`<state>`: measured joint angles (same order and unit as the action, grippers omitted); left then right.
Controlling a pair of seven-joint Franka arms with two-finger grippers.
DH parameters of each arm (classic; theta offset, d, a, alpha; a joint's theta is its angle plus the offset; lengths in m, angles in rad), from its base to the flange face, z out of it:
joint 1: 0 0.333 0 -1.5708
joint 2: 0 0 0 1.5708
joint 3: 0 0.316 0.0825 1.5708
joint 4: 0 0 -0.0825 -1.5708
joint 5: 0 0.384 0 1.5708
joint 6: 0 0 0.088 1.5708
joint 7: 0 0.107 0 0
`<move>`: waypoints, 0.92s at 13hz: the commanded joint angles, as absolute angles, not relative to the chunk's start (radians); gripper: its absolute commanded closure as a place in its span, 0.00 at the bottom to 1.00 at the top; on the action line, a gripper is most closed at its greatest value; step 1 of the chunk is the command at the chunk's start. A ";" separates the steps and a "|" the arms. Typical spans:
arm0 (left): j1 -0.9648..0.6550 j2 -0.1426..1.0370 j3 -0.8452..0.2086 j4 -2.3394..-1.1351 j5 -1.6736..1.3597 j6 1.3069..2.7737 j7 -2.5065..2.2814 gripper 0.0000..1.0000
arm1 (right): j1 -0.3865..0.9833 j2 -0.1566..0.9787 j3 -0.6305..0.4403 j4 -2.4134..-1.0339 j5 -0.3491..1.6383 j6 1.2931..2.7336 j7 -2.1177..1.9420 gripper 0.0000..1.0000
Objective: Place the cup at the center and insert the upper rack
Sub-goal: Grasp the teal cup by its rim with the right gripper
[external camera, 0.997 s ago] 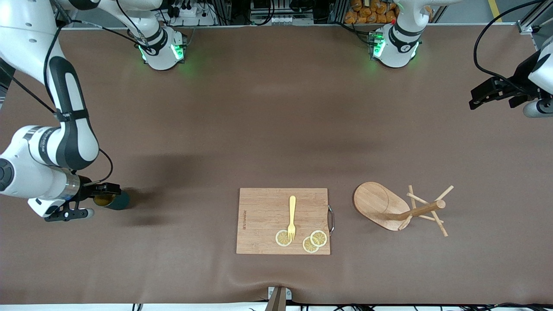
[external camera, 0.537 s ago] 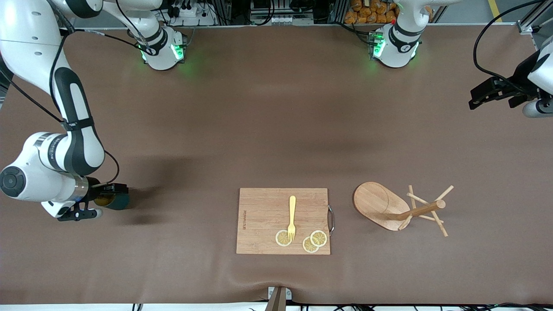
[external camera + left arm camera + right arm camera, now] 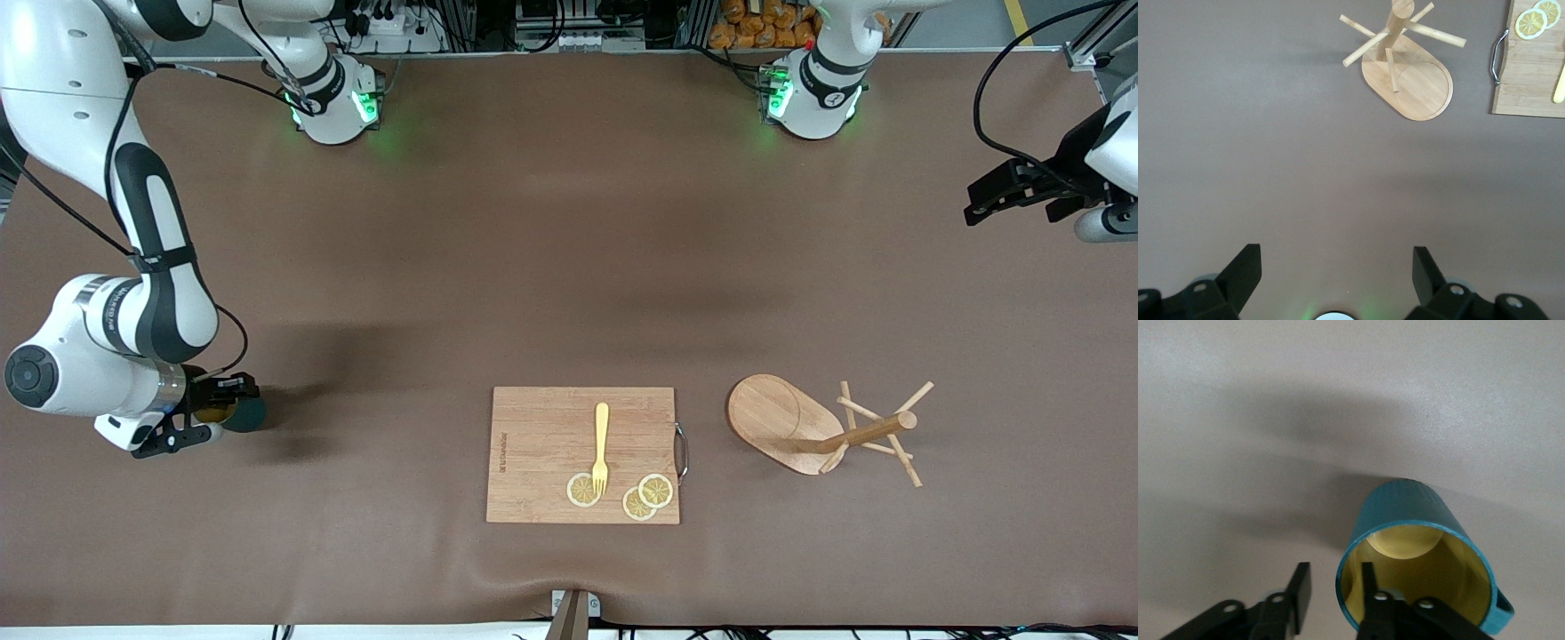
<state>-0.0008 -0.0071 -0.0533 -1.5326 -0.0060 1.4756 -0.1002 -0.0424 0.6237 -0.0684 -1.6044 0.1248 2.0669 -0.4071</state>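
The cup (image 3: 247, 414), a dark teal ribbed mug with a yellowish inside, stands on the table toward the right arm's end. In the right wrist view the cup (image 3: 1403, 505) is close up, handle at its side. My right gripper (image 3: 210, 413) is low at the cup's rim, closing; in the right wrist view (image 3: 1333, 587) one finger is inside the cup, the other outside, apart from the wall. The upper rack (image 3: 805, 427), a wooden mug tree, stands upright beside the cutting board; it also shows in the left wrist view (image 3: 1408, 80). My left gripper (image 3: 982, 206) waits, open and empty (image 3: 1336, 280), over the left arm's end of the table.
A rectangular wooden cutting board (image 3: 533, 444) lies near the front edge, with a yellow fork (image 3: 601, 444) and three lemon slices (image 3: 622, 494) on it. The brown mat (image 3: 569, 267) covers the table.
My right arm has shifted slightly and its gripper has moved in closer over the cup's rim. The cup, the rack and the left arm have not moved.
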 commanded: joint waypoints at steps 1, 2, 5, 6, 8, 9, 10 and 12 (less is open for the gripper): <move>0.003 -0.006 -0.058 -1.528 0.002 1.468 -0.081 0.00 | -0.052 0.621 -0.063 -1.603 0.137 2.060 -0.420 1.00; 0.002 -0.006 -0.057 -1.528 0.002 1.468 -0.080 0.00 | -0.052 0.618 -0.064 -1.601 0.137 2.060 -0.420 1.00; 0.000 -0.003 -0.057 -1.528 0.002 1.473 -0.081 0.00 | -0.052 0.614 -0.064 -1.600 0.137 2.059 -0.420 1.00; 0.000 -0.003 -0.057 -1.528 0.002 1.473 -0.081 0.00 | -0.051 0.611 -0.063 -1.600 0.138 2.059 -0.420 1.00; 0.002 -0.003 -0.057 -1.528 0.002 1.473 -0.081 0.00 | -0.046 0.601 -0.063 -1.589 0.143 2.031 -0.417 1.00; 0.000 -0.002 -0.057 -1.526 0.002 1.474 -0.081 0.00 | -0.041 0.589 -0.063 -1.582 0.144 2.016 -0.413 1.00; -0.002 0.000 -0.057 -1.526 0.003 1.476 -0.081 0.00 | -0.037 0.577 -0.061 -1.580 0.144 1.999 -0.391 1.00; -0.003 0.000 -0.057 -1.526 0.005 1.477 -0.081 0.00 | 0.003 0.543 -0.061 -1.578 0.144 1.955 -0.304 1.00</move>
